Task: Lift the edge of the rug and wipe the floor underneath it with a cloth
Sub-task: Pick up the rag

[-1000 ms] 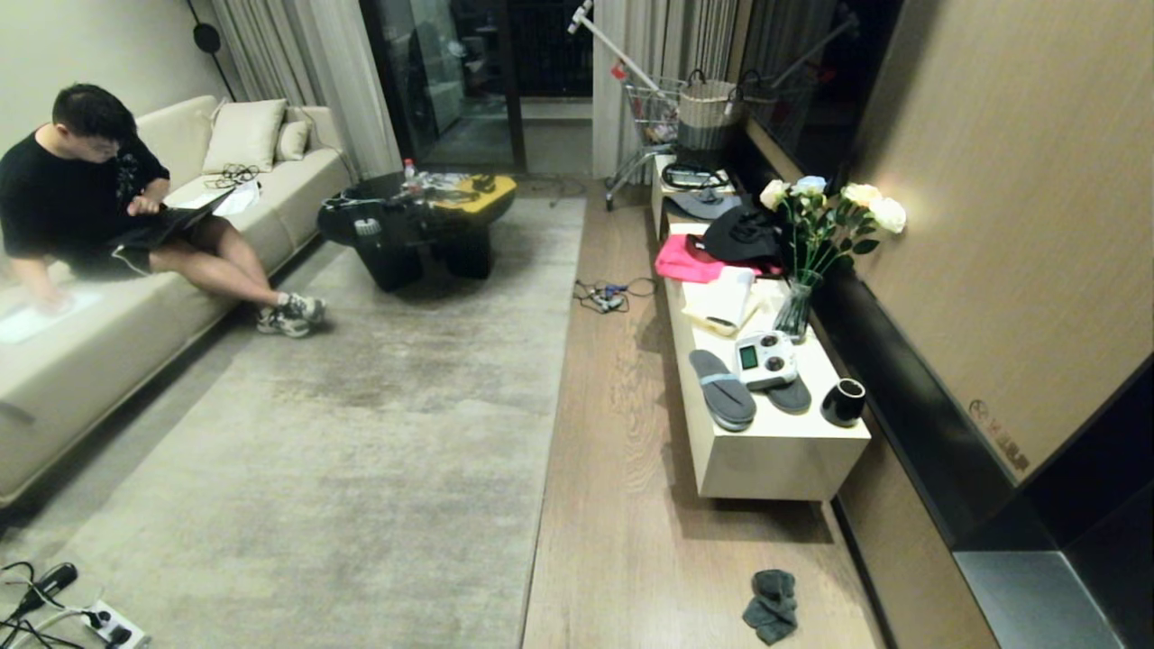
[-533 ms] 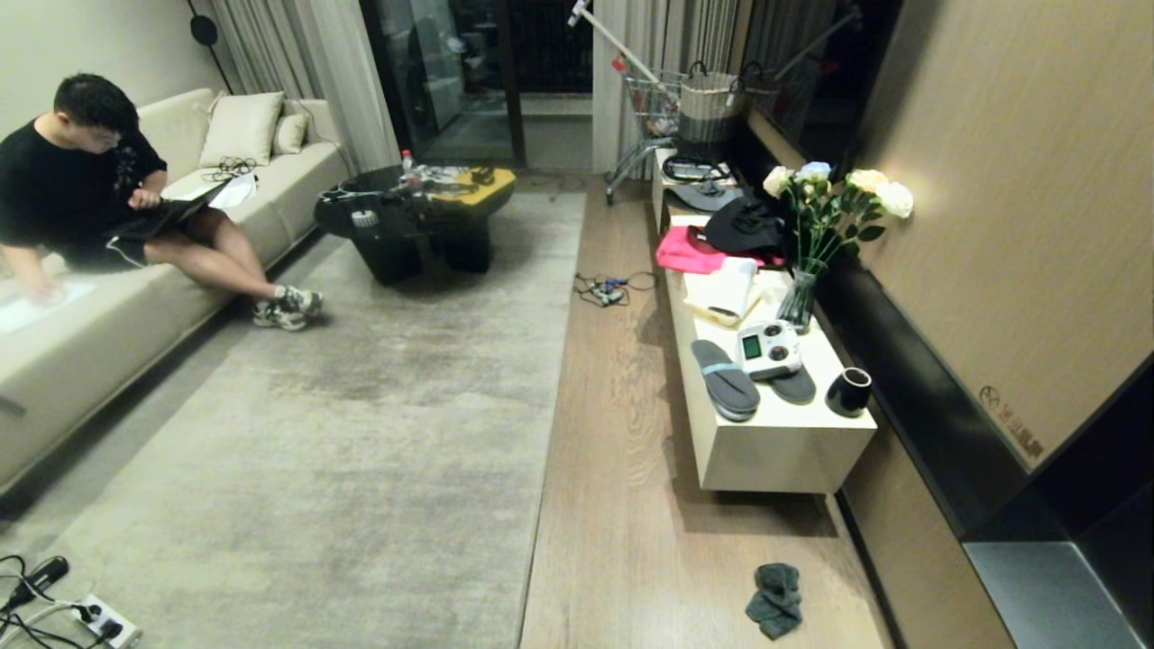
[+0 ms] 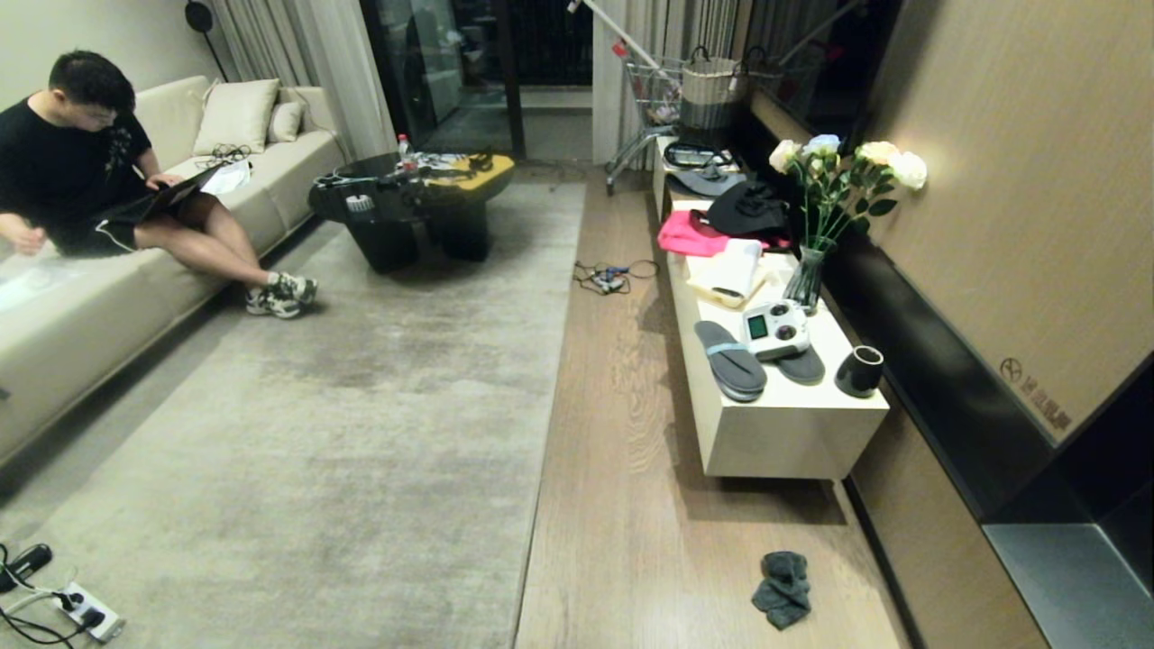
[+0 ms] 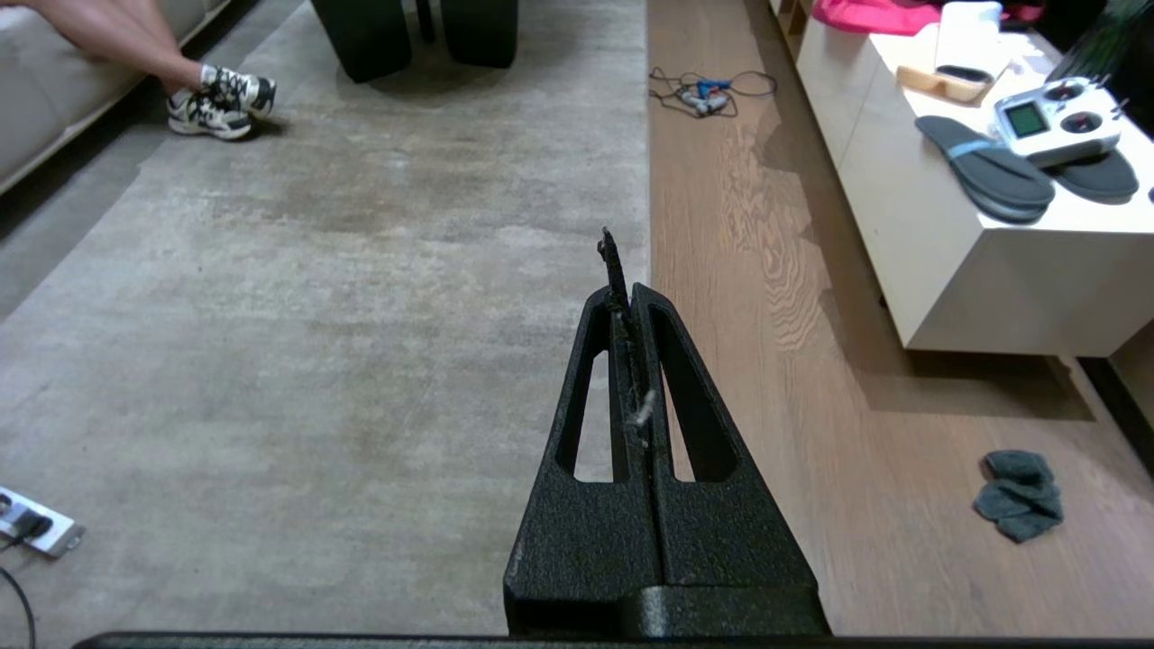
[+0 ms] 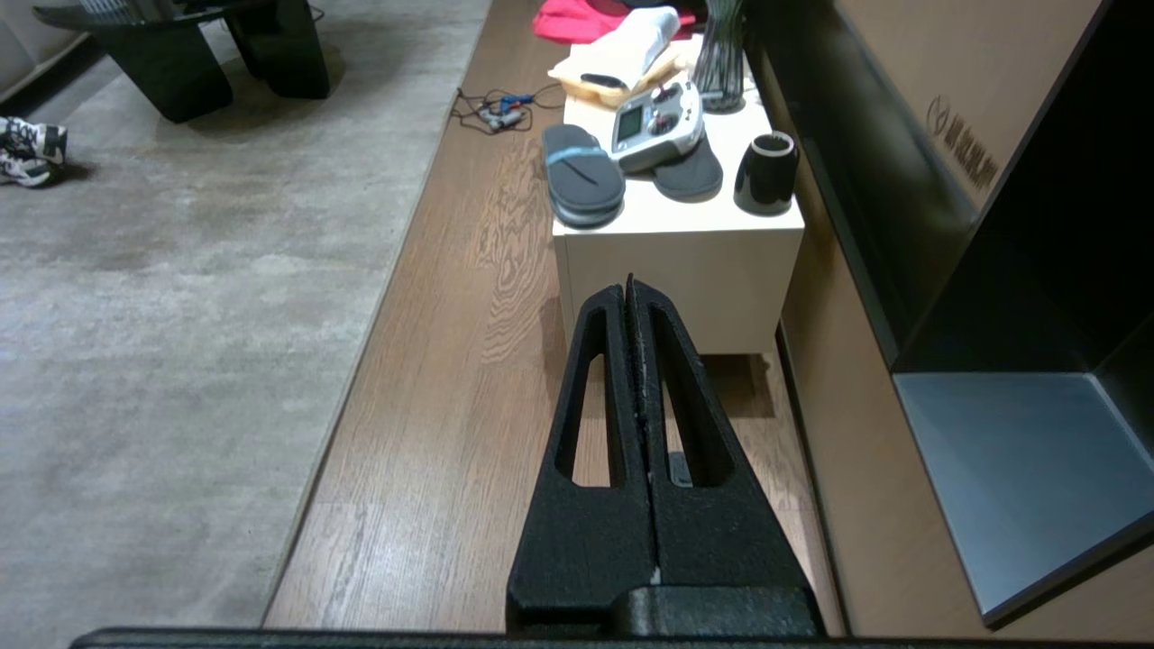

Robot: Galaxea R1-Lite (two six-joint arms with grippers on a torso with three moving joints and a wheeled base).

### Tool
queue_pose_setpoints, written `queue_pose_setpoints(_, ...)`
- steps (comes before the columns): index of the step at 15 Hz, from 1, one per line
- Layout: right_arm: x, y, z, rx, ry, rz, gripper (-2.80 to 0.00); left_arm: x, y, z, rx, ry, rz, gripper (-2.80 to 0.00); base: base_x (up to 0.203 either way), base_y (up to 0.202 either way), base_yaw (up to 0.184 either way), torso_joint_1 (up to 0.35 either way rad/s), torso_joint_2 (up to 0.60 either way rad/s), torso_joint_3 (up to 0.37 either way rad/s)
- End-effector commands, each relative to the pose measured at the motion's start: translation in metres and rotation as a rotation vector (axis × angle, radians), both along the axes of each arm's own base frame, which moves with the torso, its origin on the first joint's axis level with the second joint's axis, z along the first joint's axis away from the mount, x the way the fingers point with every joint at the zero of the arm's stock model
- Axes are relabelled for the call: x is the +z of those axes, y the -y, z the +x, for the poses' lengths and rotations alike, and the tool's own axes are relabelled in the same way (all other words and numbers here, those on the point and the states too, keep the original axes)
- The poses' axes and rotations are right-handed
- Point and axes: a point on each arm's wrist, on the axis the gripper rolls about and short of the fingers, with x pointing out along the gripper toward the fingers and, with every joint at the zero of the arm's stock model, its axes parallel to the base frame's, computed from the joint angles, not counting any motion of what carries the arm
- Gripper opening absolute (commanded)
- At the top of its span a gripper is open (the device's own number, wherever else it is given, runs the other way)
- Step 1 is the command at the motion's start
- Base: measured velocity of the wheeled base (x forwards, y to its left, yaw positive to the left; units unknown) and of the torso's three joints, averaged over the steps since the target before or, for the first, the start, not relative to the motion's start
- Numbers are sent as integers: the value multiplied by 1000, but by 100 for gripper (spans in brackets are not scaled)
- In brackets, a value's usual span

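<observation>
The rug edge (image 3: pixel 545 424) runs as a straight line from the coffee table toward me, with bare wood floor (image 3: pixel 622 469) on its right. The cloth (image 3: pixel 783 590), a small dark grey crumpled rag, lies on the floor near the wall, past the end of the white cabinet. Neither arm shows in the head view. In the left wrist view my left gripper (image 4: pixel 622 270) is shut and empty, hanging high over the rug edge (image 4: pixel 647 153), with the cloth (image 4: pixel 1019 494) off to one side. My right gripper (image 5: pixel 628 290) is shut and empty above the floor (image 5: pixel 451 406), pointing at the cabinet end.
A low white cabinet (image 3: pixel 775 442) along the right wall carries slippers, a controller, a black cup and a flower vase. A person (image 3: pixel 81 171) sits on the sofa at left. A black coffee table (image 3: pixel 406 207) stands on the rug. Cables (image 3: pixel 606 278) and a power strip (image 3: pixel 86 613) lie on the ground.
The whole head view has shifted, so the camera has moved; rug, cloth and cabinet lie where they were. The person has lifted a hand off the sofa.
</observation>
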Motion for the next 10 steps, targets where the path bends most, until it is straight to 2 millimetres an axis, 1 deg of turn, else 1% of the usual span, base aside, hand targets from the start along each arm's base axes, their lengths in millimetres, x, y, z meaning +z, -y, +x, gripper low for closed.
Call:
queue_pose_setpoints(1, 0, 0, 0, 0, -1, 1, -280, 0, 0, 0, 0, 0, 0, -280, 0, 0, 0, -168, 548, 373)
queue_pose_setpoints(6, 0, 0, 0, -2, -1, 11, -280, 0, 0, 0, 0, -1, -1, -280, 0, 0, 0, -148, 506, 360)
queue_pose_setpoints(10, 0, 0, 0, -2, -1, 12, -280, 0, 0, 0, 0, 0, 0, -280, 0, 0, 0, -102, 487, 379)
